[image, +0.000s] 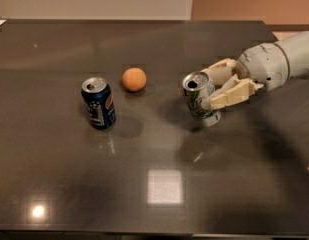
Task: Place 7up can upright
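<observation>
The 7up can, silver-white with green markings and an open silver top, is held between my gripper's fingers right of the table's middle. It is nearly upright, leaning a little, with its base at or just above the dark tabletop; I cannot tell whether it touches. My gripper comes in from the right, with cream fingers closed around the can's side.
A dark blue Pepsi can stands upright at the left of centre. An orange ball lies between the two cans, a little further back. The table's far edge meets a pale wall.
</observation>
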You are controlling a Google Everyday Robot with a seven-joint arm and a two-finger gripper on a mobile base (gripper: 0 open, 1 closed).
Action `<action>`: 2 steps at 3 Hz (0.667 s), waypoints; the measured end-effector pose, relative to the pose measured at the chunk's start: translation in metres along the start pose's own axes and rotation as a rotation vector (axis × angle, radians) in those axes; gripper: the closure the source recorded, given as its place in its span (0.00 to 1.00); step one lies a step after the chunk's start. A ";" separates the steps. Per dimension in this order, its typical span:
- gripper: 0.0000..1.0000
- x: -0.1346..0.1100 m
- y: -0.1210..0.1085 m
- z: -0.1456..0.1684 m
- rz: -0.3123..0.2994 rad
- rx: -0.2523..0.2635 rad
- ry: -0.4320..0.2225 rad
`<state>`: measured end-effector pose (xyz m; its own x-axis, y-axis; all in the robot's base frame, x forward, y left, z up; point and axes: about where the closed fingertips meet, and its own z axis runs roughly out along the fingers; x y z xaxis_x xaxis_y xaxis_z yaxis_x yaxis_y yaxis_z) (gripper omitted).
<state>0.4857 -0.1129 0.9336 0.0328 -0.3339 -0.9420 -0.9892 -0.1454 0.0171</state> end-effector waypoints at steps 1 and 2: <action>1.00 0.010 -0.001 0.004 0.014 -0.003 -0.061; 1.00 0.020 -0.011 0.006 0.024 0.015 -0.114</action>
<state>0.4963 -0.1128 0.9125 -0.0064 -0.2285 -0.9735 -0.9916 -0.1241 0.0356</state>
